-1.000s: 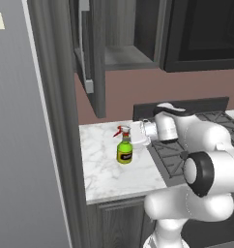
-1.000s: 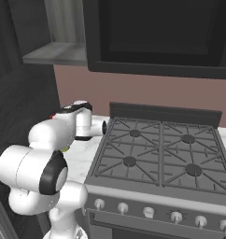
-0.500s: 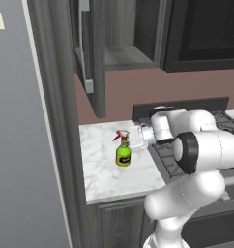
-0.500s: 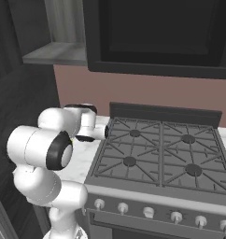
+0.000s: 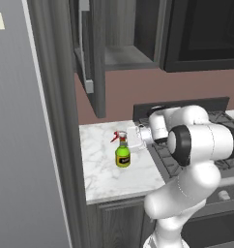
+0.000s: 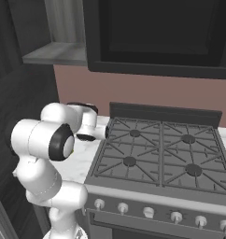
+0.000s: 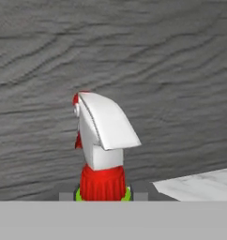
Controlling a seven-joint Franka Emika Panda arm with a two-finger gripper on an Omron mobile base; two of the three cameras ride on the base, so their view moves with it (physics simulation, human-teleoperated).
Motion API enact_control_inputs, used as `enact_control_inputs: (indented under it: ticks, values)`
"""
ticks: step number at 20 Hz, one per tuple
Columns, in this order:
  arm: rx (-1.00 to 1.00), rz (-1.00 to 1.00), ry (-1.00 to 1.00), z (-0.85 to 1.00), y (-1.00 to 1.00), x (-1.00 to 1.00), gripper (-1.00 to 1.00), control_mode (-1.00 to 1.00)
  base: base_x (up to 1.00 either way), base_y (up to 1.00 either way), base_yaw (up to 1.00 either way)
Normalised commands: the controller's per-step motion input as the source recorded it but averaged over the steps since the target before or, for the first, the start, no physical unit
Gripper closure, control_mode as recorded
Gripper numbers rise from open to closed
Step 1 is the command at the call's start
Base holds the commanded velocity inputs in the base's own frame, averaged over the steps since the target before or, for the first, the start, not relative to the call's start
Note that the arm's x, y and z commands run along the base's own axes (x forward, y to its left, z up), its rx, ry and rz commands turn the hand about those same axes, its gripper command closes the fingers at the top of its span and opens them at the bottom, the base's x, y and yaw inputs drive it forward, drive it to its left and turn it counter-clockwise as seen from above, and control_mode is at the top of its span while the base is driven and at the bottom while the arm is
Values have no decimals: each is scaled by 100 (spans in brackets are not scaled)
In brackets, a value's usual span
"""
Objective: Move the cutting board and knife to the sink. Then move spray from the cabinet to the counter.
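The counter [image 5: 102, 177] is a white marble-patterned slab on dark grey base cabinets, directly left of the grey gas stovetop [image 6: 161, 156]. The spray [image 5: 122, 151] stands upright on it, near the stovetop's left edge.

Pinkish-brown back wall [image 5: 131, 89] behind everything. Grey stove [image 6: 157, 158] with four burners, standing against it, and a row of round knobs [image 6: 147, 212] along the front. Big black box [image 6: 157, 32] hanging above the stove. Tall grey panel [image 5: 17, 145] on the far left. Dark grey wood-look side wall [image 7: 134, 47] close by.
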Motion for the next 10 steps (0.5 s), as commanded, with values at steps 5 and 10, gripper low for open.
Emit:
enact_control_inputs:
  ticks: [5, 10]
  values:
    - [0, 0, 0, -17, 1, 0, 100, -100, 0, 0, 0]
    - [0, 0, 0, 0, 0, 0, 100, -100, 0, 0, 0]
